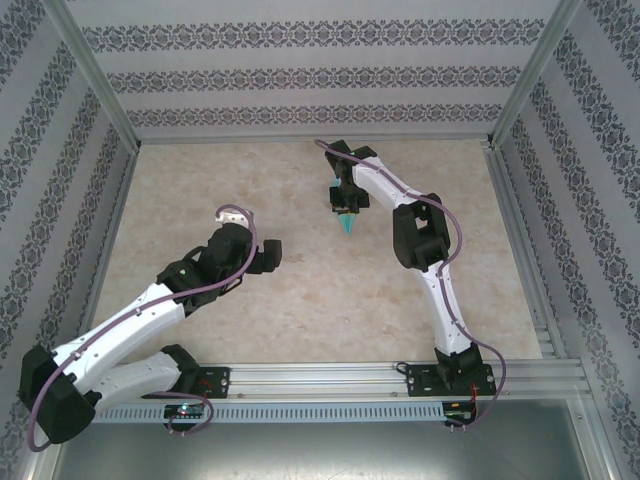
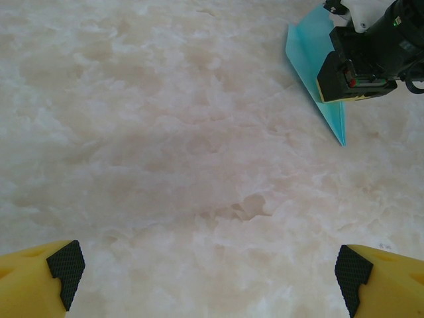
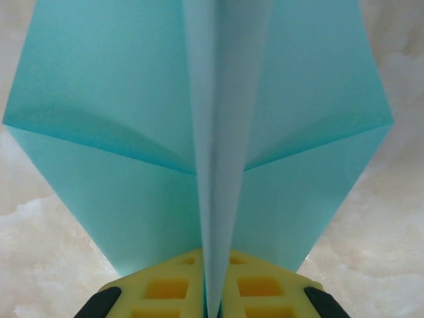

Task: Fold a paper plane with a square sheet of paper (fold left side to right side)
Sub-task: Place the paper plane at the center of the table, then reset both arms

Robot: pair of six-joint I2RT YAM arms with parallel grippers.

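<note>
Left wrist view: my left gripper [image 2: 212,281] hangs over the marbled beige worktop [image 2: 165,132]. Its yellow fingers [image 2: 33,281] are spread as wide as they go, with nothing between them.

Moving right, the top external view puts the light turquoise paper plane [image 1: 345,226], a narrow pointed dart, a little right of centre and toward the far edge of the worktop. Its tip points at the near edge. My right gripper [image 3: 211,298] is closed on the plane's raised centre fold, and the wings fan out to either side.

I judge the folding done and the job now to be setting the plane down. I'd ease the jaws apart slowly, squarely on the crease, so neither wing drags or twists. Then I'd lift straight off, with the left arm parked clear.
</note>
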